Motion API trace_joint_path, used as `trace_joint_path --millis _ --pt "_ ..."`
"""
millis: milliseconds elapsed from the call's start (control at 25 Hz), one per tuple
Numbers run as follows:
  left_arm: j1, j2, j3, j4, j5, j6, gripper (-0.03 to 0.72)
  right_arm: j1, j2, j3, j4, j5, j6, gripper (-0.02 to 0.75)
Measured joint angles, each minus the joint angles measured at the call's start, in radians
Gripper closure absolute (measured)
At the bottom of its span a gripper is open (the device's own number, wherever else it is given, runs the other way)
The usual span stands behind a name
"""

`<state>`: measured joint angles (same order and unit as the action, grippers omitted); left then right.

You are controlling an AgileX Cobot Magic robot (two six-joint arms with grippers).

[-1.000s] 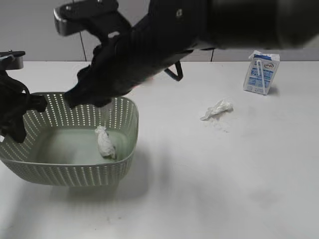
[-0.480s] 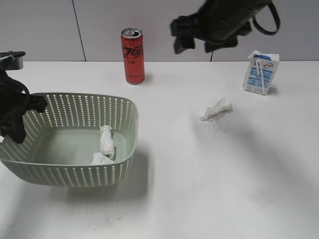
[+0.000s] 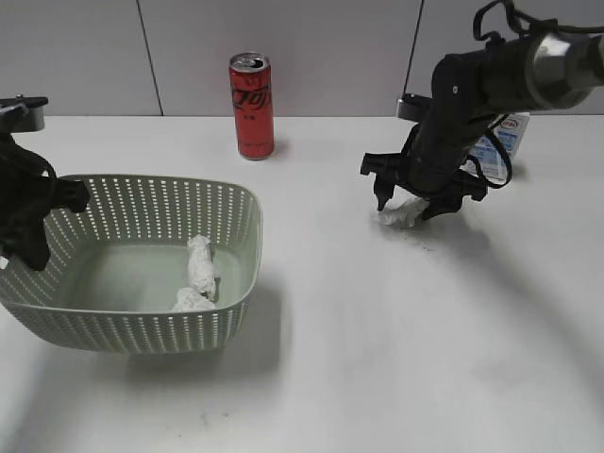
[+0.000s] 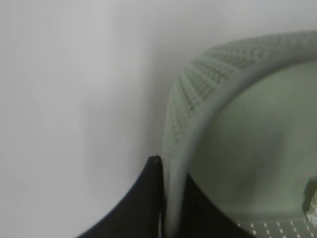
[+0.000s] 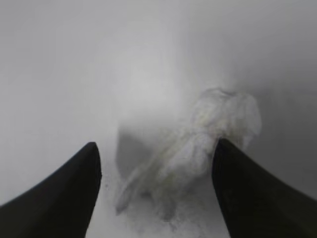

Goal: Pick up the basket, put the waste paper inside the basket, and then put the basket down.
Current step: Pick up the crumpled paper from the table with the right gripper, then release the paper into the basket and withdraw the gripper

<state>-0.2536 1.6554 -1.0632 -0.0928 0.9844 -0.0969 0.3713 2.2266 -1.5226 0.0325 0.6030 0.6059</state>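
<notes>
The pale green basket (image 3: 226,236) is at the left, tilted, its left rim pinched by my left gripper (image 3: 42,222). In the left wrist view the two black fingers (image 4: 171,198) are shut on the basket's rim (image 4: 198,99). Two white paper wads (image 3: 199,266) lie inside the basket. A third waste paper wad (image 3: 400,213) lies on the table at the right. My right gripper (image 3: 411,201) is open and lowered over it. In the right wrist view the wad (image 5: 198,148) lies between the spread fingers (image 5: 156,168).
A red drink can (image 3: 251,93) stands at the back centre. A blue-and-white drink carton (image 3: 500,142) stands at the back right, partly behind my right arm. The white table (image 3: 377,359) stretches to the front.
My right arm has swung from over the basket to the right and come down over the wad on the table. A second wad now lies in the basket. The left gripper has not moved.
</notes>
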Motion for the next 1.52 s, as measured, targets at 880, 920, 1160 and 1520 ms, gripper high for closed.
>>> trace_joint_path --millis 880,920,1160,1520 --pt "0.0 0.0 0.0 -0.028 -0.016 0.0 0.688 0.463 -0.393 -0.006 0.004 -0.063 -0.443 0.728" --pt "0.0 0.0 0.0 -0.03 -0.016 0.0 0.688 0.498 -0.381 -0.006 0.005 -0.079 -0.447 0.712" --pt "0.0 0.0 0.0 -0.036 -0.016 0.0 0.688 0.56 -0.294 -0.002 0.006 -0.079 -0.456 0.241" --pt "0.0 0.001 0.0 -0.074 -0.026 0.017 0.688 0.386 -0.298 -0.203 -0.221 0.361 -0.47 0.139"
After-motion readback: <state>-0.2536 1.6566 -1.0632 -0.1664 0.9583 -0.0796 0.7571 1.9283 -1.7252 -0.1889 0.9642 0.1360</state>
